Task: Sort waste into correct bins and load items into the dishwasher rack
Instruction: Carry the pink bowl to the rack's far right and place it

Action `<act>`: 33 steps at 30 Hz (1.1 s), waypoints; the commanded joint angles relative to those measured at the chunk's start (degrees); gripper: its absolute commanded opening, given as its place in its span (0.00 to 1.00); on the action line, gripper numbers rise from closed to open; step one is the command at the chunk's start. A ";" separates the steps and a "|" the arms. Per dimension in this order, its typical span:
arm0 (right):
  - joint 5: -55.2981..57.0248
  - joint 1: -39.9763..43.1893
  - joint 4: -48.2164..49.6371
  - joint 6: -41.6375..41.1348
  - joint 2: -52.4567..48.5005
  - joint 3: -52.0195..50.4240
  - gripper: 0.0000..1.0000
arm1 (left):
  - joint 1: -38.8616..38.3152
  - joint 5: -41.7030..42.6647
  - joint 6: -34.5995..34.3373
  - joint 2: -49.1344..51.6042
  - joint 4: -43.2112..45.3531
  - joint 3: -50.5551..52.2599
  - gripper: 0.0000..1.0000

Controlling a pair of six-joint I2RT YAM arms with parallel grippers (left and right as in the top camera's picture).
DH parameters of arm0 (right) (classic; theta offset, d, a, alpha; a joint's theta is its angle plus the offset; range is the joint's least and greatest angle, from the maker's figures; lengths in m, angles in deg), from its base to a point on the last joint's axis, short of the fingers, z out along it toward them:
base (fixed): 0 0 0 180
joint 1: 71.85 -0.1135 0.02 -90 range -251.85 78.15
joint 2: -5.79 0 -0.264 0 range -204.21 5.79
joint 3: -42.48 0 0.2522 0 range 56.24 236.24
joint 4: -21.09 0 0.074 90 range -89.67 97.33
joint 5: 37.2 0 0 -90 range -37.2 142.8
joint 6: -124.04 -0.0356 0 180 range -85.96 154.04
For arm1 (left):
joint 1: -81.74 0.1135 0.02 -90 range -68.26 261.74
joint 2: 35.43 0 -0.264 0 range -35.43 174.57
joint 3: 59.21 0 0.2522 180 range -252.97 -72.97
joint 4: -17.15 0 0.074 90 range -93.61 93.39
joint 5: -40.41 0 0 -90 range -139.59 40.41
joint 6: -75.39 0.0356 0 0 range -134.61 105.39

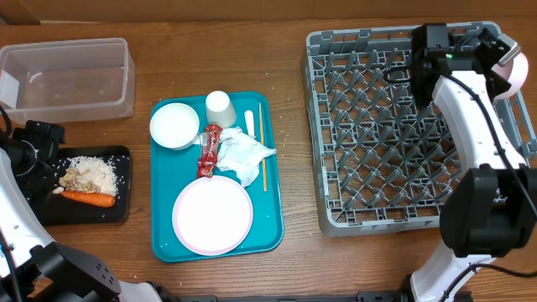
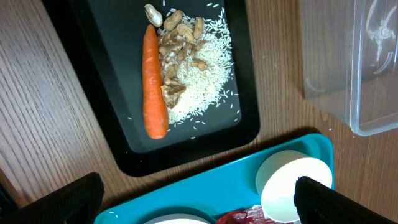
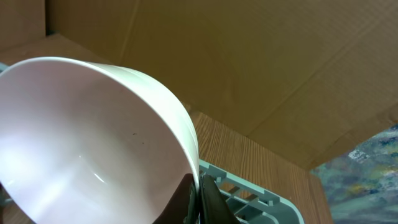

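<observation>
My right gripper (image 3: pixel 200 199) is shut on the rim of a small white bowl (image 3: pixel 81 137), holding it tilted above the far right corner of the grey dishwasher rack (image 1: pixel 377 126). My left gripper (image 2: pixel 199 208) is open and empty, high over the far side of the black bin (image 2: pixel 118 124), which holds a carrot (image 2: pixel 154 84) and rice with scraps (image 2: pixel 199 74). The clear tub (image 1: pixel 67 80) stands at the back left. On the teal tray (image 1: pixel 164 226) are another bowl (image 1: pixel 174 126), a cup (image 1: pixel 220 109), a red wrapper (image 1: pixel 208 151), a napkin (image 1: pixel 246 155), a plate (image 1: pixel 212 216), a fork (image 1: pixel 249 122) and a wooden stick (image 1: pixel 262 147).
The teal tray lies between the black bin and the rack. Brown cardboard (image 3: pixel 249 62) stands behind the table at the back right. A few rice grains lie scattered on the wooden table (image 1: pixel 294 126) beside the tray.
</observation>
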 commanded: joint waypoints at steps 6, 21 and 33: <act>2.29 -0.07 0.22 0.42 -5.92 -0.63 0.04 | -0.02 -0.61 -0.59 0.17 0.04 0.26 1.00; 0.44 -0.72 -2.78 0.37 -7.67 -0.74 0.04 | -0.02 -0.61 -0.59 0.17 0.04 0.28 1.00; -2.36 -3.02 -6.05 0.17 -7.67 -0.81 0.04 | -0.02 -0.61 -0.59 0.17 0.04 0.26 1.00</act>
